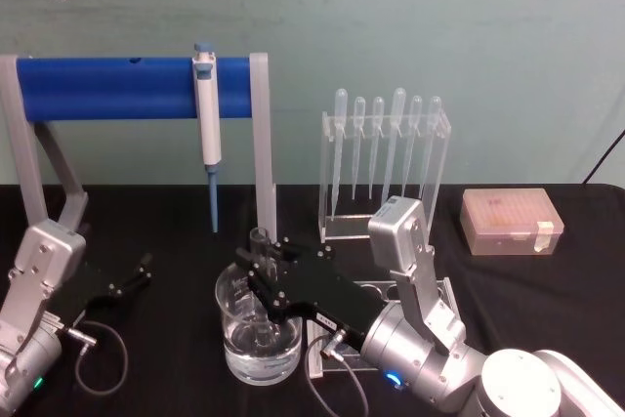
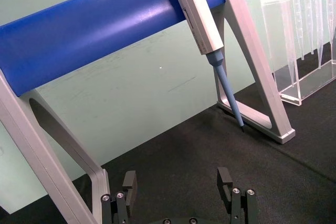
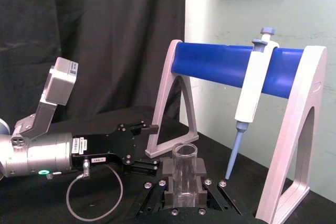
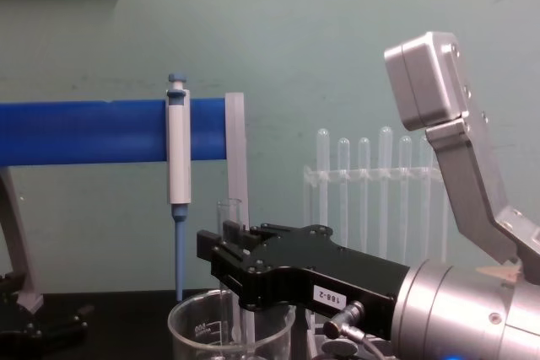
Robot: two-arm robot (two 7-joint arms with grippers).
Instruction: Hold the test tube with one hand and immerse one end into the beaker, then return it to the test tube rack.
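right gripper (image 1: 262,275): clamped on test tube (image 1: 260,239), lower end dipped in beaker (image 1: 230,334)
left gripper (image 2: 177,179): fingers apart, empty, idle
remaining: lift out, put back

Beaker (image 1: 260,339) is set on the table (image 1: 176,222) at front centre. Test tube (image 1: 260,246) is held upright in it by the right gripper (image 1: 262,278), reached in from the right. Bar stand (image 1: 107,85) is placed behind, to the left; pipettor (image 1: 207,114) is hung near its right end. Pipette rack (image 1: 383,158) is seen behind-right of the beaker, lidded box (image 1: 511,222) further right. Left gripper (image 1: 130,277) is parked left of the beaker, before the stand.
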